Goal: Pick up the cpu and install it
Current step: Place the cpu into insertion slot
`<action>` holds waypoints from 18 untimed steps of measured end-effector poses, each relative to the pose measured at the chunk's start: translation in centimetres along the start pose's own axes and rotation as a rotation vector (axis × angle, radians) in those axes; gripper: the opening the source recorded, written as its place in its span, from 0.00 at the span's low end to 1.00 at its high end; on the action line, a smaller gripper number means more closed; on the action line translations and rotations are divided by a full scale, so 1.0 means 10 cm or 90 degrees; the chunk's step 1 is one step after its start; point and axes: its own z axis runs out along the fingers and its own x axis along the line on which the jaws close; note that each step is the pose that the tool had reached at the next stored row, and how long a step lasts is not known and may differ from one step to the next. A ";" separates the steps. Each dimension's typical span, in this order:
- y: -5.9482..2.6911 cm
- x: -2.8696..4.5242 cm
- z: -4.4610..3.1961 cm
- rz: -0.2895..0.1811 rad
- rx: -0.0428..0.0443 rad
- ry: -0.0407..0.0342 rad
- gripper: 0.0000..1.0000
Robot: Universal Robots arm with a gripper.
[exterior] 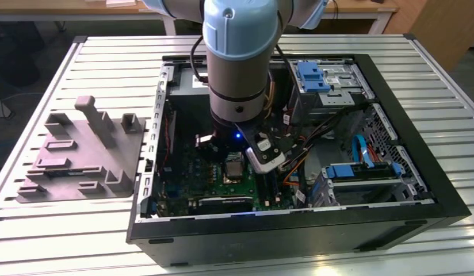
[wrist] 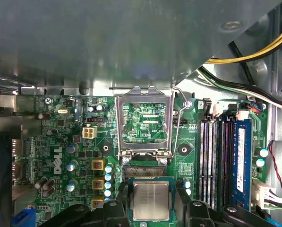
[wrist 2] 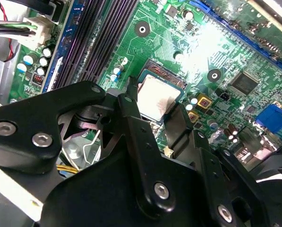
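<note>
The cpu (wrist: pixel 151 201) is a small silver-grey square sitting between my black fingers (wrist: pixel 122 198), just over the black socket (wrist: pixel 148 172) on the green motherboard (wrist: pixel 65 142). My gripper (wrist: pixel 151 196) is opening around the cpu, with one finger beside each of two opposite edges. In the second wrist view the cpu (wrist 2: pixel 155 97) shows between the fingertips (wrist 2: pixel 131 90) of my gripper (wrist 2: pixel 154 101), with a strip of socket contacts (wrist 2: pixel 162 73) bare beyond it. The socket's metal load frame (wrist: pixel 144 94) stands flipped open. In the exterior view the cpu (exterior: pixel 234 168) lies below the arm's wrist, low inside the case.
The open black PC case (exterior: pixel 421 172) lies on a slatted white table (exterior: pixel 444 80). A grey moulded tray (exterior: pixel 83 155) sits at the exterior view's left. Memory slots (wrist: pixel 221 161), cables (wrist: pixel 254 52) and drive bays with blue latches (exterior: pixel 314 75) crowd around the socket.
</note>
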 end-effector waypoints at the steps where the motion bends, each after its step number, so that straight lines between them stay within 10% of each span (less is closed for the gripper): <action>1: 0.000 0.000 0.001 0.000 0.0000 0.0000 0.47; 18: 0.000 0.041 0.086 0.000 0.0000 0.0033 0.47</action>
